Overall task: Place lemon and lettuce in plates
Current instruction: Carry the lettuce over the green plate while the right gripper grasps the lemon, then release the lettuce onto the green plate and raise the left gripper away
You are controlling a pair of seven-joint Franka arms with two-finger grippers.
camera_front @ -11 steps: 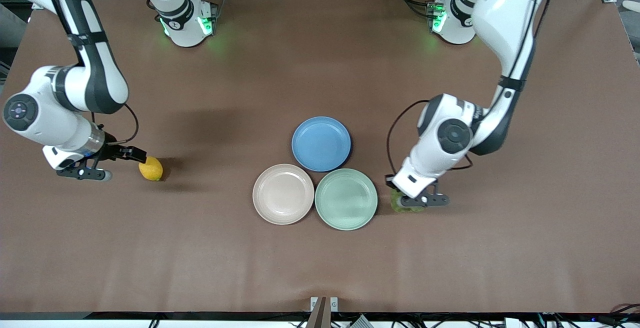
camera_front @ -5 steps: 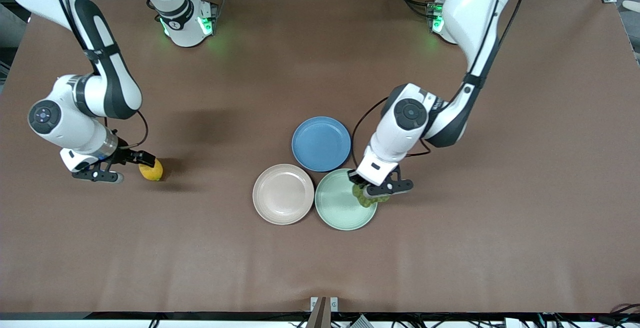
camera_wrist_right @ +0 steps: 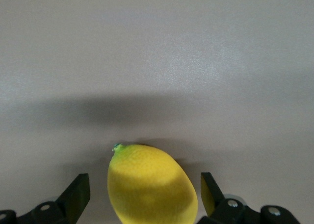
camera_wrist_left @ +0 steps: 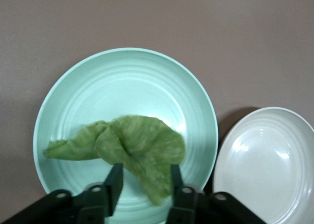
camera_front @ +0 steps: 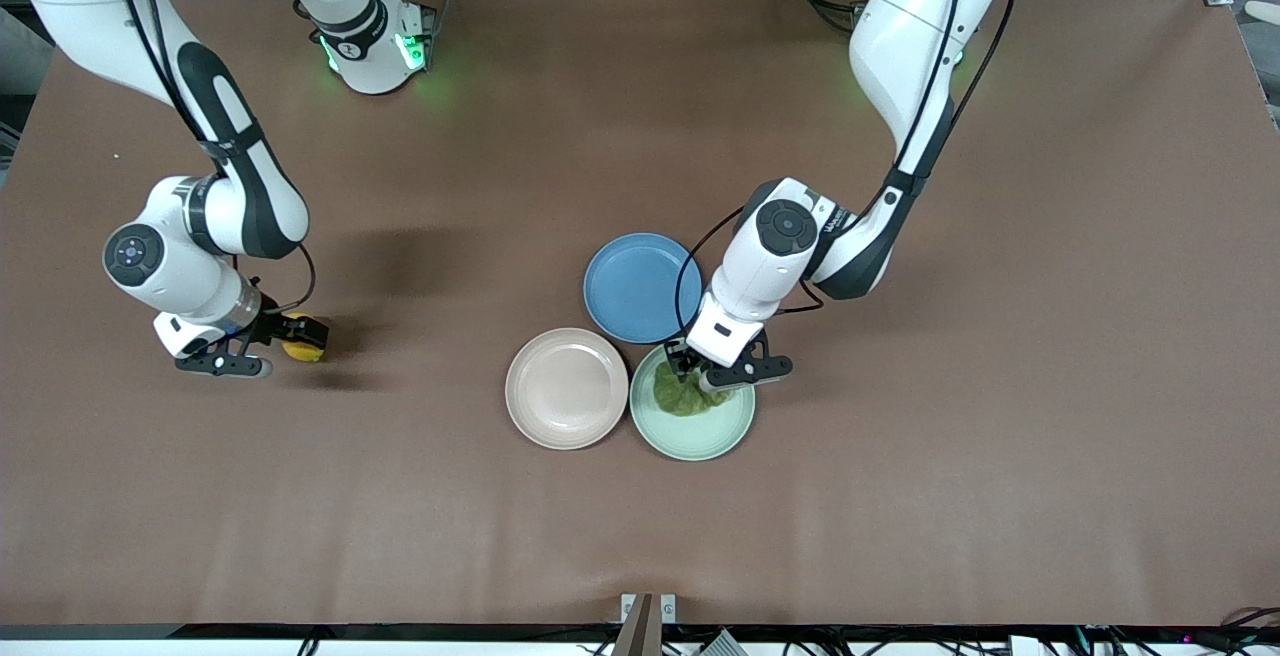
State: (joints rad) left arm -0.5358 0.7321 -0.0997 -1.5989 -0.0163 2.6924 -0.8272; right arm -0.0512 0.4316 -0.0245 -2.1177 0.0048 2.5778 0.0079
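Lettuce (camera_wrist_left: pixel 132 148) lies on the mint plate (camera_wrist_left: pixel 73 91) between the released left claw's (camera_wrist_left: pixel 144 187) fingers.

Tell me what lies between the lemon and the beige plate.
Only bare brown table lies between the lemon and the beige plate, as the front view shows.

Brown table (camera_front: pixel 640 516) here, with three plates bunched mid-table: the blue plate (camera_front: pixel 630 281) at 12 o'clock of the cluster, the beige-pink plate (camera_front: pixel 566 388) at 8, the mint plate (camera_front: pixel 690 433) at 4. Lemon (camera_front: pixel 300 349) sits way off toward the right arm's end.
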